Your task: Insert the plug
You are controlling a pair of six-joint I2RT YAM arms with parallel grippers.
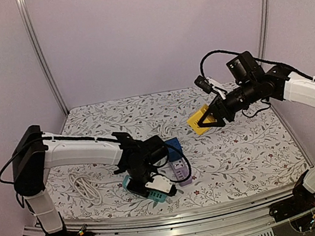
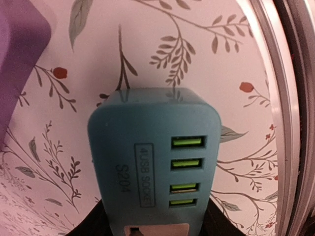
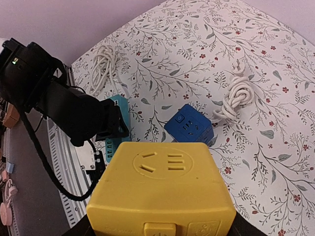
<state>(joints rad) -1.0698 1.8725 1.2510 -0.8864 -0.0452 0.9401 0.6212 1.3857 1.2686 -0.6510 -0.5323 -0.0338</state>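
Right wrist view: right claw (image 1: 210, 117) clenched on yellow socket cube (image 3: 160, 196), aloft; white plug (image 3: 239, 67) loose on desk (image 3: 275, 162), well ahead of it. Left claw (image 1: 147, 182) half open around teal USB block (image 2: 155, 157). Risk of leaving plug unpicked with both claws busy.

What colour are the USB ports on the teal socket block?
Bright green USB ports on the teal socket block; clearest in the left wrist view.
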